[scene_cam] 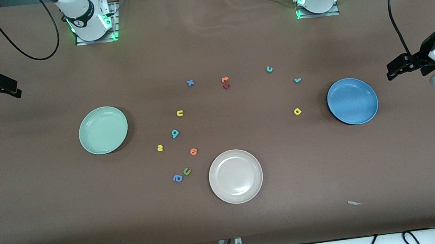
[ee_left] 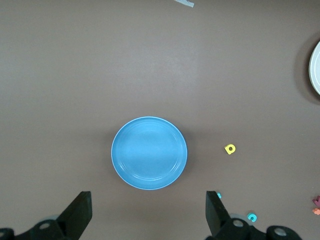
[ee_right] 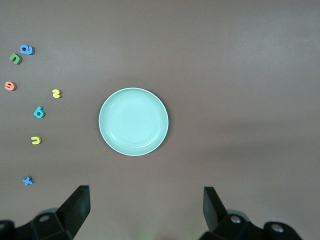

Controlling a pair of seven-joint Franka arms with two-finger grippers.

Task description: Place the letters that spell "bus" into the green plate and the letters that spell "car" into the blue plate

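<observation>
The green plate (scene_cam: 103, 130) (ee_right: 133, 121) lies toward the right arm's end, the blue plate (scene_cam: 352, 101) (ee_left: 149, 152) toward the left arm's end; both are bare. Beside the green plate lie a yellow u (scene_cam: 180, 112) (ee_right: 36, 140), a teal b (scene_cam: 175, 134) (ee_right: 39, 112) and a yellow s (scene_cam: 160, 148) (ee_right: 56, 93). Beside the blue plate lie a teal c (scene_cam: 269, 69) (ee_left: 252, 217), a teal r (scene_cam: 297, 80) and a yellow a (scene_cam: 297, 111) (ee_left: 230, 149). My left gripper (scene_cam: 395, 68) (ee_left: 147, 200) hangs open at its table end. My right gripper (scene_cam: 8, 88) (ee_right: 145, 192) hangs open at the other end.
A beige-white plate (scene_cam: 235, 176) sits nearest the front camera, mid-table. Other letters lie about: blue x (scene_cam: 190, 83), orange (scene_cam: 225, 79) and red (scene_cam: 226, 86) ones, an orange one (scene_cam: 193, 151), green u (scene_cam: 186, 171), blue a (scene_cam: 177, 178). A paper scrap (scene_cam: 355, 203) lies near the front edge.
</observation>
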